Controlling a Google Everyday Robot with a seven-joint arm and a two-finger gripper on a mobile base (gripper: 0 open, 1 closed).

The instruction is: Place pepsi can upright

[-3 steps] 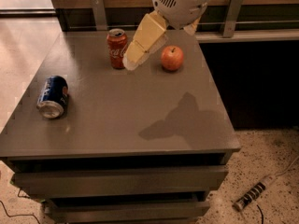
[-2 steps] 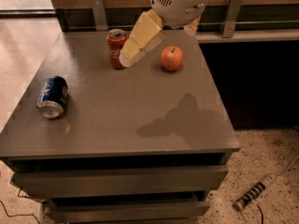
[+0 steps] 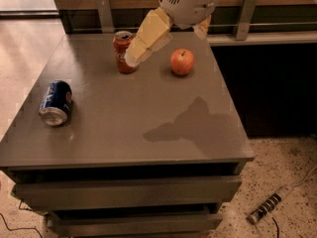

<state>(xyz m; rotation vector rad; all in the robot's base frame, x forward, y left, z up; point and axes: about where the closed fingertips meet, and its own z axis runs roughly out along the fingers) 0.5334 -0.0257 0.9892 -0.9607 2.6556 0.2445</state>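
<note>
The pepsi can is dark blue with white markings and lies on its side near the left edge of the grey table, its silver end facing the front. My gripper hangs above the back of the table, between a red cola can and an apple, far to the right of and behind the pepsi can. Its pale yellow fingers are spread apart and hold nothing. One finger's tip overlaps the red can in this view.
A red cola can stands upright at the back. A red apple sits to its right. The table has drawers in front. A power strip lies on the speckled floor at right. A rail runs behind the table.
The gripper has drifted slightly to the left above the back of the table. The cans and the apple have not moved.
</note>
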